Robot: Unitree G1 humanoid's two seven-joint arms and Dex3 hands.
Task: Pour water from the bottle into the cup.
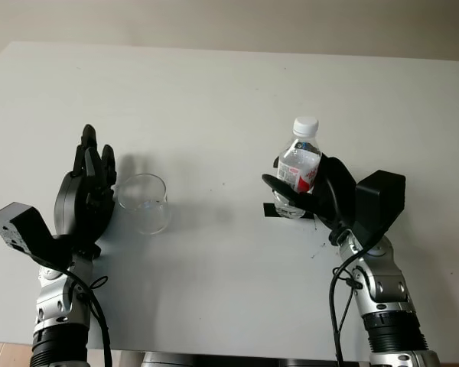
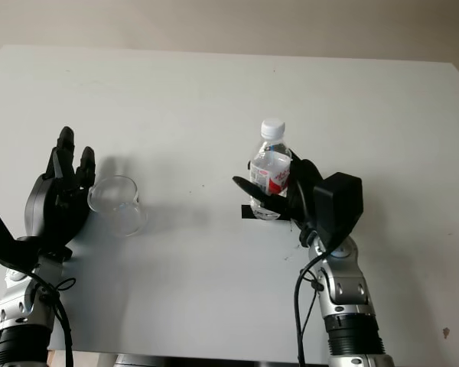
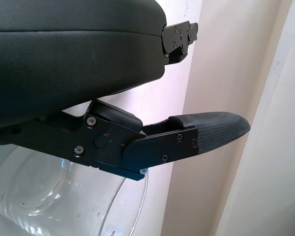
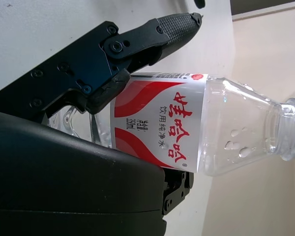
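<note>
clear glass and clear plastic on a pale table

clear glass cup [image 1: 143,202], empty, wide-mouthed, standing on the pale grey table [image 1: 214,99] toward its left side. black left hand [image 1: 86,195] just beside the cup on its outer side, fingers pointing away from the robot, uncurled and holding nothing; whether its palm touches the glass cannot be told. in the left wrist view the cup's rounded wall and rim [image 3: 49,196] sit directly under one black finger [image 3: 187,137].

black tape mark [image 1: 287,210], a short dark strip on the table right of centre, at the foot of the bottle.

clear plastic bottle [image 1: 298,168], small, upright, white screw cap [image 1: 306,125] on. white label with red swirls and red lettering round its middle; droplets cling inside the shoulder below the neck, seen close in the right wrist view [image 4: 236,142]. its base is at the tape mark, partly hidden by fingers; whether it touches the table cannot be told.

black right hand [image 1: 321,195], wrapped round the bottle's lower half at the label, one finger [image 4: 152,34] crossing the near side, the palm against the right side.
</note>
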